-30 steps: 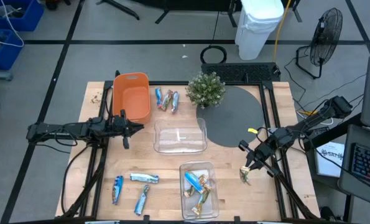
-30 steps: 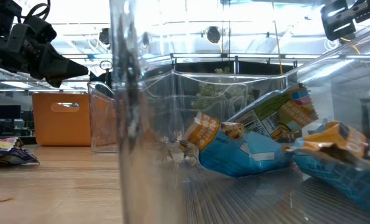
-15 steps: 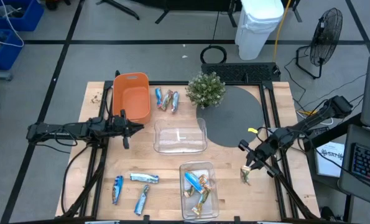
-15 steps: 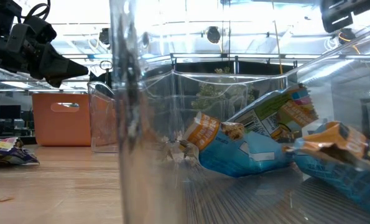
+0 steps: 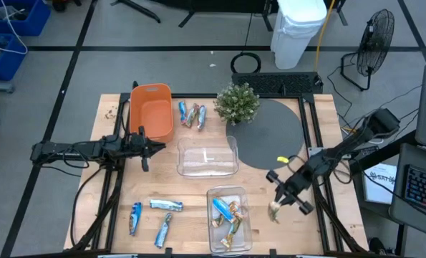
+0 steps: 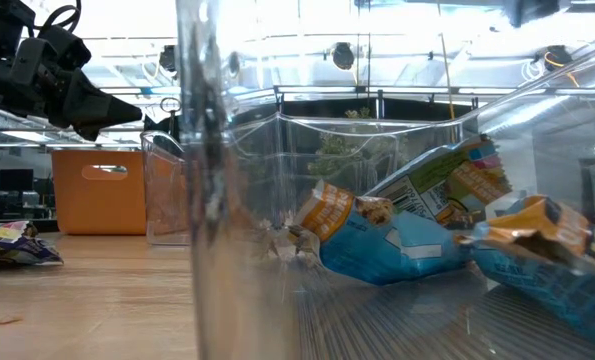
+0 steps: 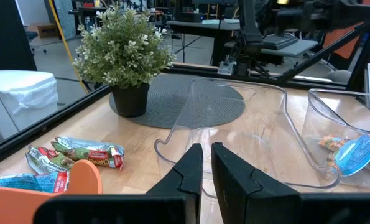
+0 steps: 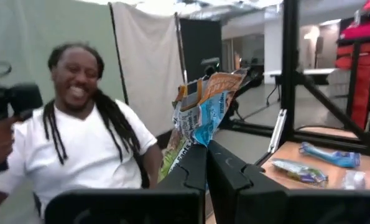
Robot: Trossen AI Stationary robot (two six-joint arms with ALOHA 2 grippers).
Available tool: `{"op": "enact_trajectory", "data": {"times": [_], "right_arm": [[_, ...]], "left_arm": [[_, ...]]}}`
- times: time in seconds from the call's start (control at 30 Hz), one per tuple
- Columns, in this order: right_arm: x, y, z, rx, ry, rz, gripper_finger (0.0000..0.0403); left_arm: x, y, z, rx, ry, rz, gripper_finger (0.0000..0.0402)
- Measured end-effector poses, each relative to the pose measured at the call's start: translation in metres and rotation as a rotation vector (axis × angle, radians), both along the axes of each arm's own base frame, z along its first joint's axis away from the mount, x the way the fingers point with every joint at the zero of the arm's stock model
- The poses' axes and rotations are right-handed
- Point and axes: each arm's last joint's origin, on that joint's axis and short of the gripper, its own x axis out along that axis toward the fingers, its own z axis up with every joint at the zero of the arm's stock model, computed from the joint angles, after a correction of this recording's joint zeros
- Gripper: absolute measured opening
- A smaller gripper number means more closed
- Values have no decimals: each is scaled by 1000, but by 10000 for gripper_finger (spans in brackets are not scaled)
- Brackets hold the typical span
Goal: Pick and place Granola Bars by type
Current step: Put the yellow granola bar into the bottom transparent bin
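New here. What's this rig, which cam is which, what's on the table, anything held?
Two dark robot arms work at a wooden table, sorting granola bars. One camera looks straight down, one sits at table height just outside a clear bin, and one rides each wrist. On the table: an orange bin, an empty clear tray, a potted plant by a grey round mat, loose bars and another bar cluster. The right hand is shut on a blue-and-orange bar beside the clear bin. The left hand waits, shut, by the orange bin. A person shows behind.

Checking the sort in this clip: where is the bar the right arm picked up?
In the high view, the granola bar hangs from the right tool, shut on it, near the table's front right, just right of the clear bin holding blue bars.
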Motion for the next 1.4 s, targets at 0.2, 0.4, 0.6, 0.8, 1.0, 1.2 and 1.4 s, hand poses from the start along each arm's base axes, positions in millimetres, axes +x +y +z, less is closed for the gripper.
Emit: {"op": "enact_trajectory", "data": {"times": [0.2, 0.4, 0.6, 0.8, 1.0, 1.2, 1.4], "right_arm": [[39, 29, 15, -62, 76, 5, 0], [80, 54, 17, -101, 142, -35, 0], [104, 69, 20, -148, 187, -35, 0], [117, 76, 26, -152, 194, -41, 0], [137, 80, 6, -167, 261, -86, 0], [148, 80, -20, -194, 332, -149, 0], [148, 80, -26, -167, 385, -150, 0]], "left_arm": [[0, 0, 0, 0, 0, 0, 37], [0, 0, 0, 0, 0, 0, 37], [0, 0, 0, 0, 0, 0, 37], [0, 0, 0, 0, 1, 0, 37], [0, 0, -1, 0, 5, 0, 37], [0, 0, -1, 0, 7, 0, 37], [0, 0, -1, 0, 6, 0, 37]]}}
